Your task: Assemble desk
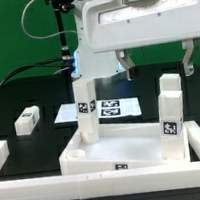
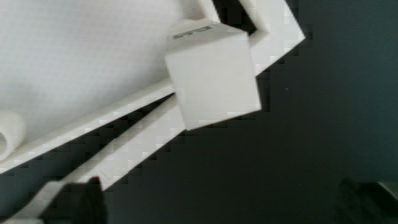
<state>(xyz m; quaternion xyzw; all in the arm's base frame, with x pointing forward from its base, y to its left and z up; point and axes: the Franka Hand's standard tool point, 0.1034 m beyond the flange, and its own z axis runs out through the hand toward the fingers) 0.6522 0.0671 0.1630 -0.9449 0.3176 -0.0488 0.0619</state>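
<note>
The white desk top, a tray with a raised rim, lies in the middle of the black table. Three white legs stand upright in it: one at the back corner on the exterior view's left, two on the right, one behind the other. A fourth leg lies loose on the table to the left. My gripper hangs open and empty above the right legs, apart from them. In the wrist view the gripper is open over dark table, with a standing leg at the desk top's corner beyond it.
The marker board lies flat behind the desk top. A white U-shaped fence runs along the front, left and right of the work area. Black cables hang behind the arm's base.
</note>
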